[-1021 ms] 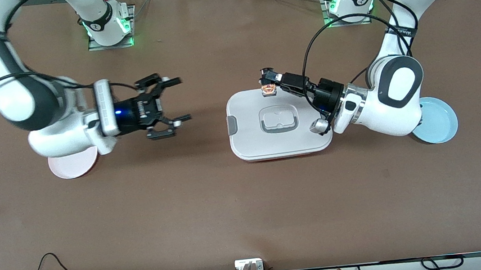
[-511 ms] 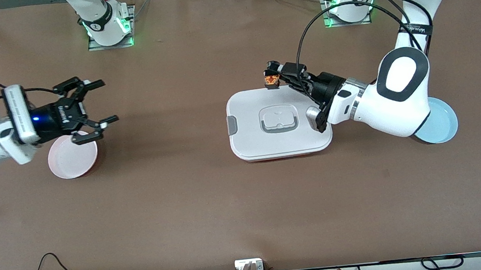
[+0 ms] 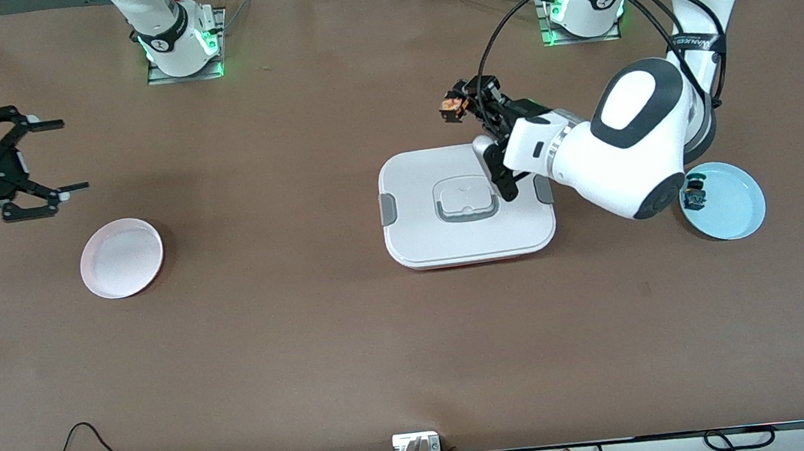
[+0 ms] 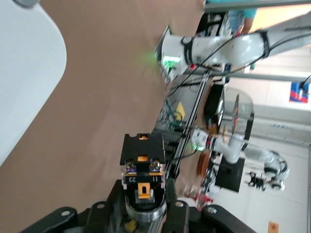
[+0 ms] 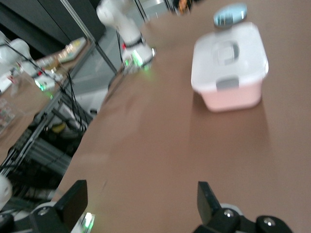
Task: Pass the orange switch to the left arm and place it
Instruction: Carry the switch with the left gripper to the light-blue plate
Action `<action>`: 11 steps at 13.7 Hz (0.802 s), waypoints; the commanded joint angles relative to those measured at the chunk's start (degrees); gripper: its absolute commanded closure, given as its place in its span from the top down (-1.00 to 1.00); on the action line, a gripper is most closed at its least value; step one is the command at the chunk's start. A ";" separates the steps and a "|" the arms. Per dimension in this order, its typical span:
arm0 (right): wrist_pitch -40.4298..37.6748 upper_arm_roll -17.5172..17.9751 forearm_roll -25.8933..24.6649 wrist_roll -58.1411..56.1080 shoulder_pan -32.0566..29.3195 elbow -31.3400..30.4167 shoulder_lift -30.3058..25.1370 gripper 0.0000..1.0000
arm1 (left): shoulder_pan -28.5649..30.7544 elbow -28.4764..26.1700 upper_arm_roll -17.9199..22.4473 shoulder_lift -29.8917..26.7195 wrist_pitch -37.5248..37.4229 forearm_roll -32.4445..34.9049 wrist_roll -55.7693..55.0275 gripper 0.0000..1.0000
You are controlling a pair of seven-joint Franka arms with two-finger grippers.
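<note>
Left claw (image 3: 454, 106): clenched on the orange switch (image 3: 448, 107), held in the air over bare worktop (image 3: 354, 337) just past the box (image 3: 466, 204) edge that lies farther from the front camera. In the left wrist view the switch (image 4: 143, 160) sat upright between my fingers.

Right claw (image 3: 31, 160): released, fingers spread wide, holding nothing, out at the right arm's end of the worktop, above the pink plate (image 3: 122, 257).

Blue plate (image 3: 728, 200): at the left arm's end; a small dark component (image 3: 694, 196) lay in it.

Risks, as I judged them: the switch is tiny, so a poor handover grip could drop it; my left forearm hung over the box lid and could brush it.

Room: broad open worktop between box and pink plate.
</note>
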 commanded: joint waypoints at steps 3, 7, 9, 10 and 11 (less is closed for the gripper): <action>-2.09 0.95 -18.33 6.96 0.40 4.55 -2.27 1.00 | 1.15 3.93 -0.46 -3.48 -5.04 18.66 9.13 -0.93; -1.56 1.04 -30.11 12.64 2.24 4.82 -8.15 1.00 | 0.89 4.28 -0.64 -4.46 -4.25 38.34 19.69 -0.92; -1.21 1.04 -33.03 21.68 4.09 4.21 -10.53 1.00 | -1.13 3.66 -0.90 -4.20 -1.63 47.93 19.88 -0.92; -1.29 1.04 -33.21 25.47 4.70 4.20 -11.06 1.00 | -2.27 3.40 -0.99 -3.93 -0.48 51.45 19.97 -0.92; -1.30 1.04 -33.21 29.85 4.88 4.29 -11.24 1.00 | -2.72 3.22 -0.99 -3.76 0.40 54.27 20.06 -0.92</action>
